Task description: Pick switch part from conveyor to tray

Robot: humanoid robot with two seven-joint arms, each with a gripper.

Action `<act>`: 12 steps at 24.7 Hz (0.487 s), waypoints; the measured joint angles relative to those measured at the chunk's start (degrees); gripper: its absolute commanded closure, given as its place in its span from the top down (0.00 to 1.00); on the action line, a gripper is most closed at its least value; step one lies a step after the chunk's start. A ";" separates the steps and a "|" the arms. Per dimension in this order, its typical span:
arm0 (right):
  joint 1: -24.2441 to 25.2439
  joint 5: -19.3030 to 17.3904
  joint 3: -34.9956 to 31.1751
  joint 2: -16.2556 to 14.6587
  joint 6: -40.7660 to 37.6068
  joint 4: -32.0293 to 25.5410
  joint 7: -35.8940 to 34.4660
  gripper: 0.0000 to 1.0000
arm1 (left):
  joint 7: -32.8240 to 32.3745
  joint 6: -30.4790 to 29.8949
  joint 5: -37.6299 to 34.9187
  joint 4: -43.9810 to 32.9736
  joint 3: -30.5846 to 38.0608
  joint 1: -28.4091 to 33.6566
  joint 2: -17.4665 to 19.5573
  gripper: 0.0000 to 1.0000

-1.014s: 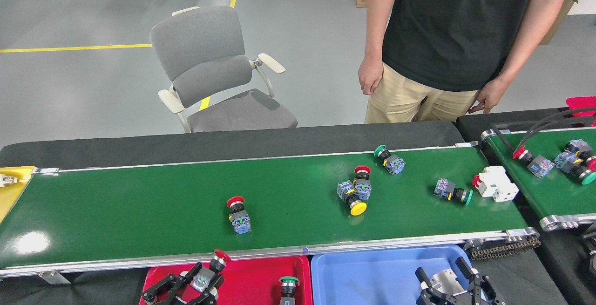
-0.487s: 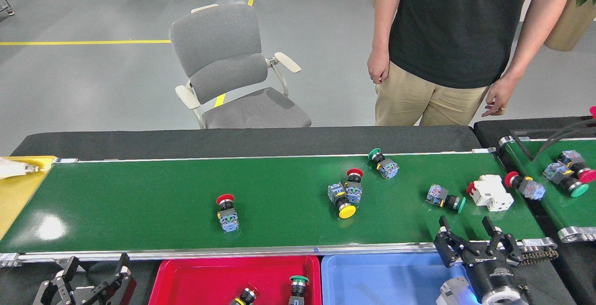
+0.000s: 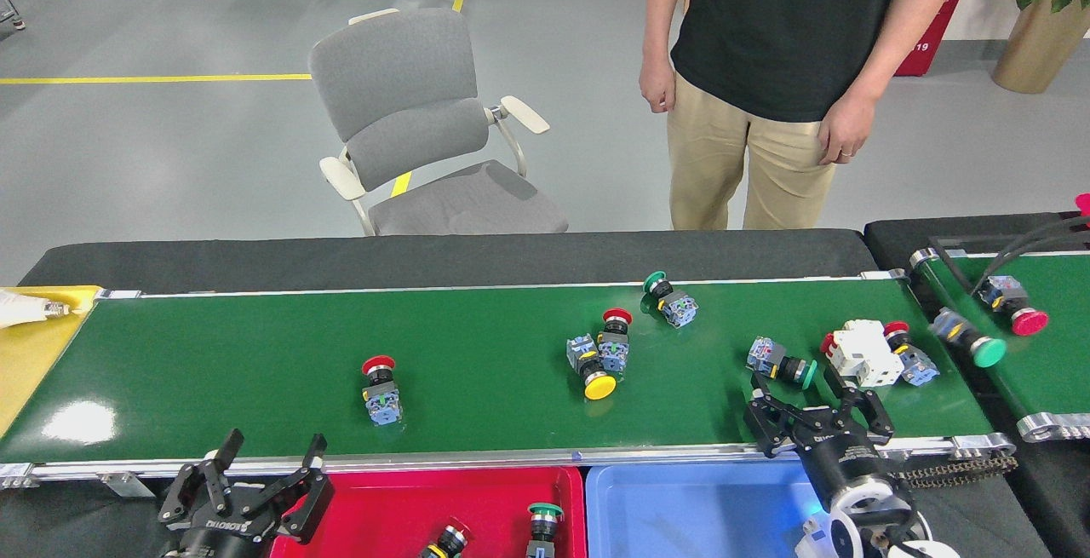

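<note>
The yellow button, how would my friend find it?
Look at the long green conveyor. Near its middle two switches lie touching; one has a red cap. The yellow button is the other, nearer the trays, and it is the only yellow cap on the belt.

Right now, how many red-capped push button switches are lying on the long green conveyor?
3. One lies alone left of centre, one sits mid-belt against the yellow-capped switch, and one lies at the right end beside the white breaker. None seems hidden.

Six push-button switch parts on long green conveyor belt (image 3: 213,371): red-capped switch (image 3: 380,388) alone centre-left, red (image 3: 614,338)/yellow (image 3: 590,367) pair touching mid-belt; red plastic tray (image 3: 366,511) below near rail
</note>
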 measured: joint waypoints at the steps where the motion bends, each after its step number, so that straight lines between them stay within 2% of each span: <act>1: -0.88 0.00 0.69 0.29 0.09 1.15 0.05 0.99 | -0.20 0.02 -1.40 1.05 -0.10 -0.92 -0.77 1.00; 2: -1.96 0.00 1.17 0.83 0.28 2.43 0.10 0.98 | -0.34 0.06 -2.17 1.90 -0.20 -1.63 -1.22 1.00; 3: -3.28 0.01 1.84 1.53 0.57 4.10 0.12 0.93 | -0.45 0.18 -2.50 2.74 -0.21 -2.23 -1.45 1.00; 4: -4.59 0.07 2.75 2.15 1.05 5.60 0.15 0.78 | -0.53 0.21 -2.63 3.44 -0.22 -2.58 -1.53 1.00; 6: -7.17 0.66 5.82 2.65 1.85 8.15 0.19 0.35 | -0.62 0.24 -2.69 4.80 -0.25 -3.27 -1.64 1.00; 7: -8.09 0.96 7.14 2.65 2.11 9.01 0.21 0.23 | -0.65 0.24 -2.72 5.52 -0.24 -3.74 -1.64 1.00; 9: -8.58 1.17 8.44 2.65 2.26 9.39 0.22 0.11 | -0.67 0.24 -2.72 7.17 -0.14 -4.74 -1.63 1.00; 12: -8.58 1.20 9.02 2.66 2.28 9.32 0.31 0.03 | -0.70 0.22 -2.72 9.84 0.19 -6.29 -1.61 1.00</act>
